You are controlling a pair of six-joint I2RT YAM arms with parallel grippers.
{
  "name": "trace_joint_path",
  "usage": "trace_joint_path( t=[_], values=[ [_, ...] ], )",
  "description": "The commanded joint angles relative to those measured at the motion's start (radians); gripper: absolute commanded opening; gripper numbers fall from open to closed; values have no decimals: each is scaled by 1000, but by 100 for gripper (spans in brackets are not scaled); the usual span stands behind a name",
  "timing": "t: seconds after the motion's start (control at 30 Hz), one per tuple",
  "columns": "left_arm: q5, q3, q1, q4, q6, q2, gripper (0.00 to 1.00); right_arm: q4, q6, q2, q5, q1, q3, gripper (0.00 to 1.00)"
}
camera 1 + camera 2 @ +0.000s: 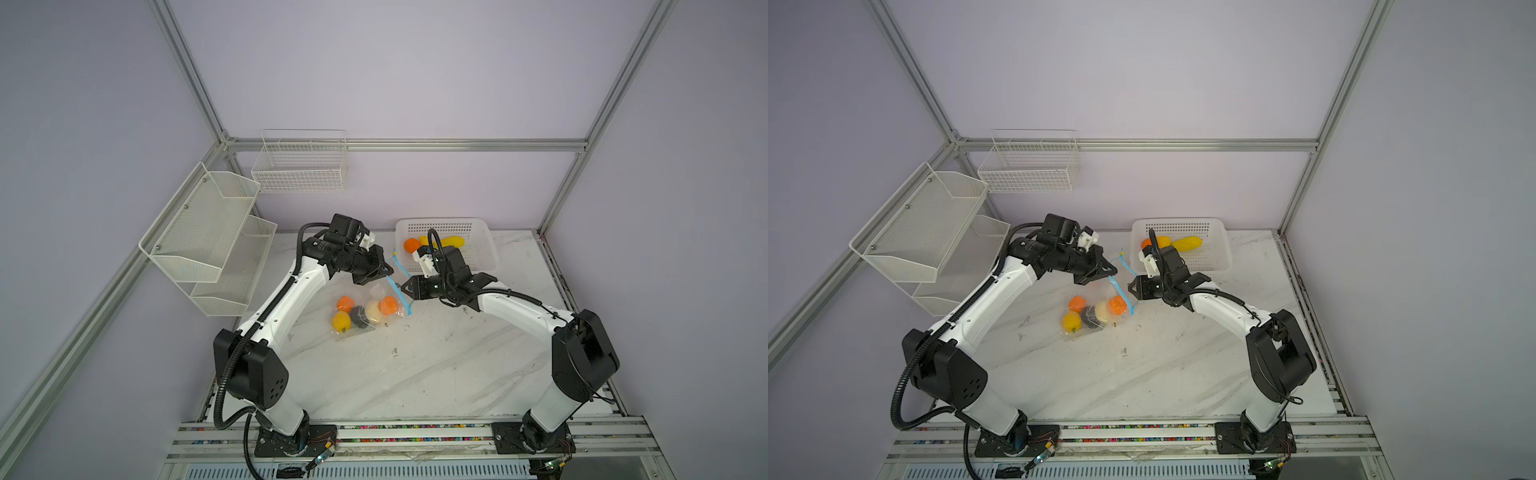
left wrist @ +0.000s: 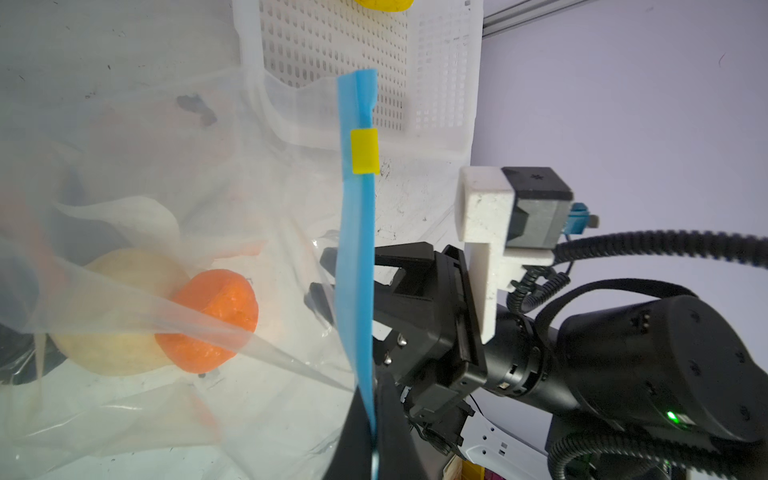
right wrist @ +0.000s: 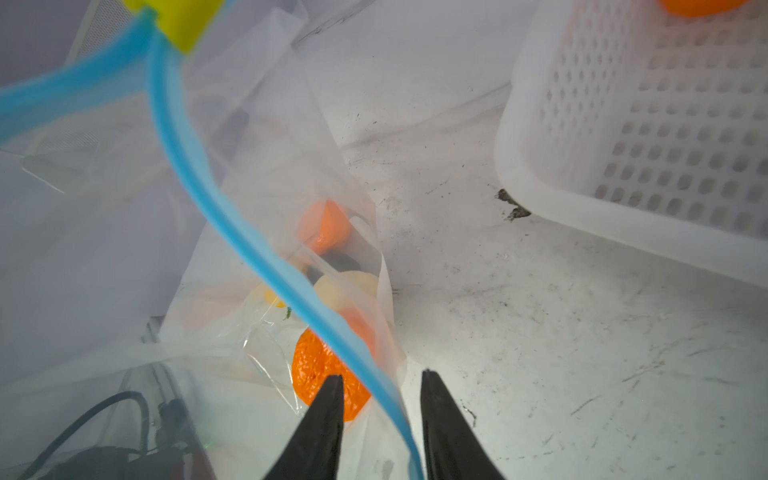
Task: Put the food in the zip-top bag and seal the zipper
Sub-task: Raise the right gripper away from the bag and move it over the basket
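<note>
While the zipper [image 2: 355,270] was clamped by the left pincer [image 2: 372,436], the right pincer [image 3: 380,376] was seen slightly parted astride it, the bag [image 2: 145,124] being rested on the bench [image 1: 436,374]. A taut, wide mouth was judged necessary for loading the basket's [image 1: 484,253] fruit [image 1: 1187,243].

On the table [image 1: 415,374], mid-way: zip-top bag [image 1: 374,291] with food [image 1: 388,305] inside; behind, rightward, basket [image 1: 478,249] holding more.

Soft even light; near bag edges blurred.
</note>
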Motion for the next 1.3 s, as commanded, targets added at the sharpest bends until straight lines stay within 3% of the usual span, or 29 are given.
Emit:
trace_joint_path(
  t=[0.0,0.27,0.47,0.77,1.03,1.17,1.27],
  values=[
    [40,-39,-7,53,-8,4,0,-67,-49,-74,63,-66,26,40],
    [53,-44,-25,66,-10,22,0,-102,-98,-24,111,-194,146,43],
    [67,-47,-36,72,-10,30,0,-98,-124,143,271,-237,282,44],
    [84,-58,-37,71,-2,36,0,-82,-156,381,410,-268,461,49],
    [98,-49,-38,70,11,61,0,11,25,511,423,-304,532,68],
    [97,-46,-38,71,13,69,0,-34,192,579,530,-309,619,78],
    [95,-43,-38,71,13,73,0,-80,263,620,600,-309,685,79]
  ],
)
